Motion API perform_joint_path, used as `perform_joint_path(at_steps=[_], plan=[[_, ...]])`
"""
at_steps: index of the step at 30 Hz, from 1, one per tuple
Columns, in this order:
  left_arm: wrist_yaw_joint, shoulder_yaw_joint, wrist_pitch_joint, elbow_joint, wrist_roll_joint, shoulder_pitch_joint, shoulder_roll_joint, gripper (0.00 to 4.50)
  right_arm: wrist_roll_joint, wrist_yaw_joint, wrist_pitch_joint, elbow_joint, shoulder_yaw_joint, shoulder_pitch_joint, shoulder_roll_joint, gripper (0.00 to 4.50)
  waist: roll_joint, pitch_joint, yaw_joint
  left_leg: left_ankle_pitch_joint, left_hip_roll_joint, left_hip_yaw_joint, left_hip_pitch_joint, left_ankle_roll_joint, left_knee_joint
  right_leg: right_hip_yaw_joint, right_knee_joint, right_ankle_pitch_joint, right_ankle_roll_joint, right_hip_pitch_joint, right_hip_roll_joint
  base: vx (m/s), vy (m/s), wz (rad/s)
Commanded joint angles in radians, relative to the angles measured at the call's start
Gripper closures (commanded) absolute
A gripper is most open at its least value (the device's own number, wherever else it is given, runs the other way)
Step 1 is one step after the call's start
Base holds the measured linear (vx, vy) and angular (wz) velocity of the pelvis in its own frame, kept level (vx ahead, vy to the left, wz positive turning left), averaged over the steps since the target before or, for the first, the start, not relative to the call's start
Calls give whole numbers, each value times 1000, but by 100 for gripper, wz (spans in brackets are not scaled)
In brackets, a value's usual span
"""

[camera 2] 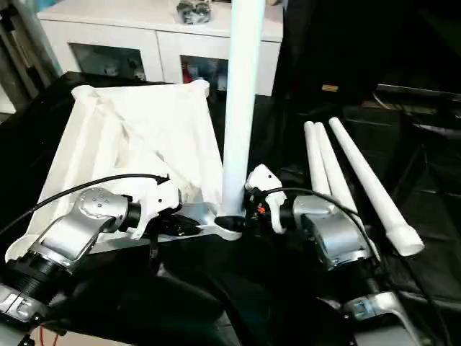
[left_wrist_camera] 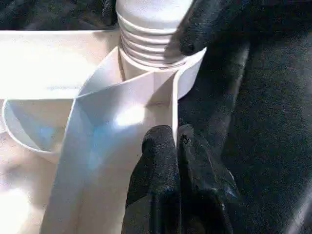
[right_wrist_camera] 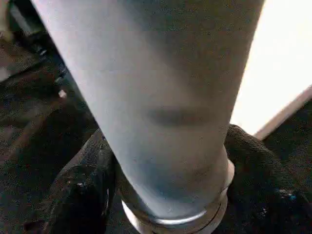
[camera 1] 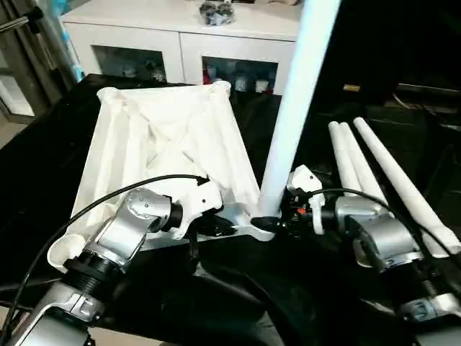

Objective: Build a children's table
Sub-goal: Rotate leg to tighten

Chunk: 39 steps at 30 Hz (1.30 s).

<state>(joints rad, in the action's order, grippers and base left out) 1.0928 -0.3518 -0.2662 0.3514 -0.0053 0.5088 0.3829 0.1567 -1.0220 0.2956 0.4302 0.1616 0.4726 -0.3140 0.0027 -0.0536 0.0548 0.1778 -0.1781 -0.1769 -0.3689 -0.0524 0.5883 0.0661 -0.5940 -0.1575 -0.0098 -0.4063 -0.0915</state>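
Observation:
The children's table is in parts. Its white tabletop [camera 1: 166,137] lies ribbed side up on black cloth. One white leg [camera 1: 299,94] stands upright in the near right corner socket, its threaded end [left_wrist_camera: 146,34] entering the socket. My right gripper [camera 1: 277,220] is closed around the base of this leg [right_wrist_camera: 161,97], one black finger [right_wrist_camera: 83,190] on each side. My left gripper [camera 1: 216,227] is shut on the tabletop's thin near rim [left_wrist_camera: 173,97] just beside that socket, and its fingertips pinch the wall.
Three loose white legs [camera 1: 382,180] lie side by side on the cloth to the right. A white cabinet with glass doors [camera 1: 180,29] stands behind the tabletop. The near left corner socket [camera 1: 65,249] holds no leg.

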Motion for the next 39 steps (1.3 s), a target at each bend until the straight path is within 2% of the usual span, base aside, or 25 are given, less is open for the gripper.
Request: perform_joint_path(at_steps=[1, 3, 6, 7, 10, 12, 13, 14, 15, 17, 18, 19, 20, 21, 22, 23, 24, 26, 29, 30, 31, 33, 34, 36, 39], plan=[[-77, 18, -4, 17, -18, 32, -71, 450, -25, 146, -15, 103, -14, -8, 58, 176, 3, 62, -4, 310, -44, 15, 11, -3, -74, -40, 78, -369, -197, 45, -54, 0, 0, 0], [-122, 24, -8, 46, -5, 46, -93, 450, -30, 198, -27, 136, -27, -3, 81, 176, 1, 60, -9, 341, -42, 17, 15, -13, -75, -37, 85, -423, -180, 42, -53, 0, 0, 0], [-288, 45, -43, 147, 33, 99, -178, 450, -39, 381, -55, 247, -67, 26, 170, 176, 3, 55, -21, 393, -37, 20, 22, -21, -73, -33, 98, -517, -151, 31, -53, 0, 0, 0], [-336, 52, -53, 175, 39, 115, -206, 450, -38, 435, -60, 280, -82, 39, 200, 176, 9, 54, -24, 409, -36, 24, 24, -26, -72, -29, 105, -559, -135, 30, -54, 0, 0, 0], [-399, 62, -64, 215, 45, 137, -248, 450, -33, 508, -65, 330, -104, 62, 246, 176, 7, 52, -31, 453, -32, 29, 27, -22, -71, -15, 123, -643, -91, 27, -54, 0, 0, 0], [-443, 61, -70, 248, 54, 157, -294, 450, -21, 595, -63, 395, -132, 101, 302, 176, 20, 52, -37, 483, -34, 36, 27, -23, -75, -7, 127, -643, -82, 29, -53, 0, 0, 0], [-449, 59, -71, 253, 57, 160, -304, 450, -20, 603, -67, 411, -135, 111, 316, 176, 17, 51, -44, 510, -35, 41, 23, -26, -79, 4, 130, -639, -73, 35, -51, 0, 0, 0], [-445, 55, -70, 251, 58, 161, -311, 450, -20, 612, -72, 428, -138, 123, 330, 176, 19, 51, -45, 528, -35, 43, 23, -26, -81, 7, 133, -639, -68, 36, -51, 0, 0, 0], [-444, 54, -69, 250, 57, 161, -314, 450, -20, 616, -73, 434, -139, 128, 335, 176, 26, 50, -48, 566, -38, 45, 33, -25, -82, 13, 139, -637, -69, 32, -53, 0, 0, 0], [-431, 47, -65, 241, 58, 155, -311, 450, -26, 627, -88, 462, -143, 145, 348, 176, 32, 47, -59, 636, -43, 53, 40, -32, -89, 28, 145, -594, -74, 36, -52, 0, 0, 0], [-431, 47, -65, 241, 58, 155, -311, 450, -26, 627, -88, 462, -143, 145, 348, 176, 33, 48, -62, 650, -44, 55, 42, -34, -90, 29, 144, -584, -78, 37, -53, 0, 0, 0], [-417, 43, -58, 236, 60, 149, -303, 450, -33, 628, -102, 478, -143, 152, 351, 176, 33, 49, -66, 651, -43, 57, 37, -35, -92, 28, 142, -569, -83, 43, -57, 0, 0, 0], [-417, 43, -58, 236, 60, 149, -303, 450, -33, 628, -102, 478, -143, 152, 351, 176, 33, 48, -67, 650, -43, 57, 33, -34, -93, 26, 141, -570, -84, 43, -59, 0, 0, 0], [-414, 44, -50, 239, 62, 148, -302, 450, -38, 638, -119, 495, -148, 160, 353, 176, 24, 48, -68, 641, -40, 55, 32, -31, -92, 25, 143, -585, -83, 41, -61, 0, 0, 0], [-413, 45, -44, 242, 64, 148, -301, 450, -42, 646, -132, 507, -152, 165, 355, 141, 27, 49, -66, 630, -38, 53, 35, -28, -88, 21, 144, -603, -86, 36, -66, 0, 0, 0], [-405, 44, -36, 236, 64, 143, -294, 450, -41, 647, -141, 512, -157, 170, 354, 120, 26, 48, -68, 627, -38, 53, 35, -27, -87, 22, 145, -613, -86, 34, -68, 0, 0, 0], [-395, 43, -30, 228, 64, 137, -287, 450, -40, 644, -149, 518, -163, 175, 352, 120, 25, 48, -71, 620, -37, 54, 33, -24, -86, 23, 147, -624, -82, 36, -68, 0, 0, 0], [-368, 39, -19, 205, 62, 122, -269, 450, -39, 625, -157, 520, -168, 183, 343, 90, 27, 47, -71, 625, -38, 53, 36, -23, -86, 22, 148, -627, -82, 31, -66, 0, 0, 0], [-305, 31, 3, 162, 54, 92, -231, 450, -52, 571, -186, 490, -149, 183, 311, 70, 26, 51, -75, 607, -42, 57, 22, -20, -92, 16, 138, -589, -99, 41, -70, 0, 0, 0], [-285, 28, 6, 149, 51, 83, -219, 450, -52, 537, -191, 469, -139, 179, 299, 64, 27, 53, -76, 595, -44, 55, 18, -19, -94, 9, 131, -558, -113, 42, -71, 0, 0, 0], [-250, 22, 16, 128, 46, 69, -199, 450, -46, 477, -191, 426, -129, 168, 276, 64, 25, 55, -71, 570, -45, 50, 21, -12, -93, 2, 128, -520, -133, 39, -70, 0, 0, 0], [-231, 18, 23, 118, 43, 62, -187, 450, -42, 447, -191, 404, -125, 163, 260, 64, 24, 57, -66, 531, -46, 45, 19, -5, -92, -6, 121, -472, -159, 39, -71, 0, 0, 0], [-203, 15, 30, 102, 37, 52, -169, 450, -38, 391, -188, 360, -112, 148, 228, 64, 20, 59, -56, 470, -48, 36, 13, 10, -92, -13, 111, -403, -183, 44, -67, 0, 0, 0], [-165, 10, 43, 81, 29, 40, -143, 450, -33, 305, -180, 289, -90, 120, 174, 64, 19, 65, -45, 388, -48, 29, 7, 28, -90, -18, 97, -318, -205, 50, -64, 53, -14, 4], [-103, 3, 65, 49, 15, 21, -109, 450, -15, 168, -158, 174, -57, 72, 94, 64, 12, 69, -28, 303, -47, 14, 12, 64, -78, -26, 87, -225, -229, 47, -59, 62, -21, 9]])
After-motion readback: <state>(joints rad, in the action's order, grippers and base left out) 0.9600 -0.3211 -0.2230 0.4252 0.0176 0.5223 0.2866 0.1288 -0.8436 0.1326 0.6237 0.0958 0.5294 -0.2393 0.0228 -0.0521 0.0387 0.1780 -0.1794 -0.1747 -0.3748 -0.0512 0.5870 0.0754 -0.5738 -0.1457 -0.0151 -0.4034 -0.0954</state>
